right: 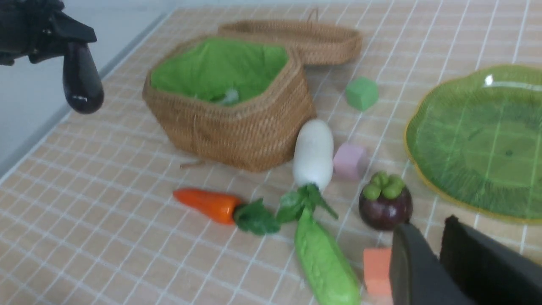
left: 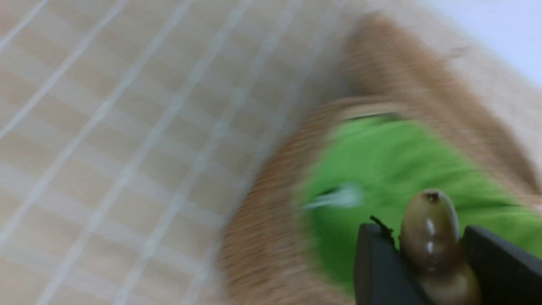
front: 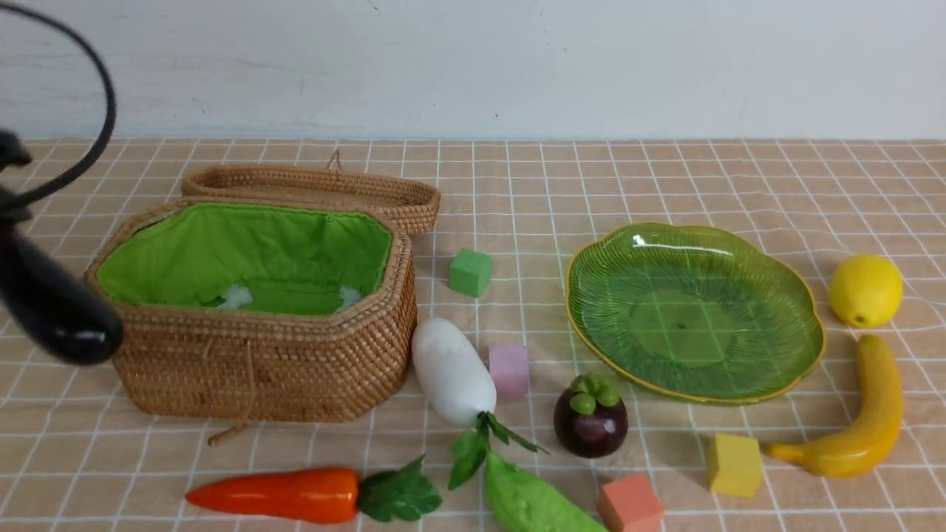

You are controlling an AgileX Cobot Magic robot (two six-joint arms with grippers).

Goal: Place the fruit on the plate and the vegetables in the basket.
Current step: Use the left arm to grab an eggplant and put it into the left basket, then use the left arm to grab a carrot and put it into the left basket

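Eggplant (front: 63,303) hangs beside the basket (front: 369,355), held by one end in the left jaws, partly closed around it, probably to let it drop lengthwise inside; the right jaws (right: 427,250) stand slightly apart, holding nothing visible, above the desk (right: 127,237).

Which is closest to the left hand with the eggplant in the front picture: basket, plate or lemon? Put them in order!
1. Basket: right beside the left gripper and its eggplant.
2. Plate: over on the right side.
3. Lemon: farthest, past the plate.
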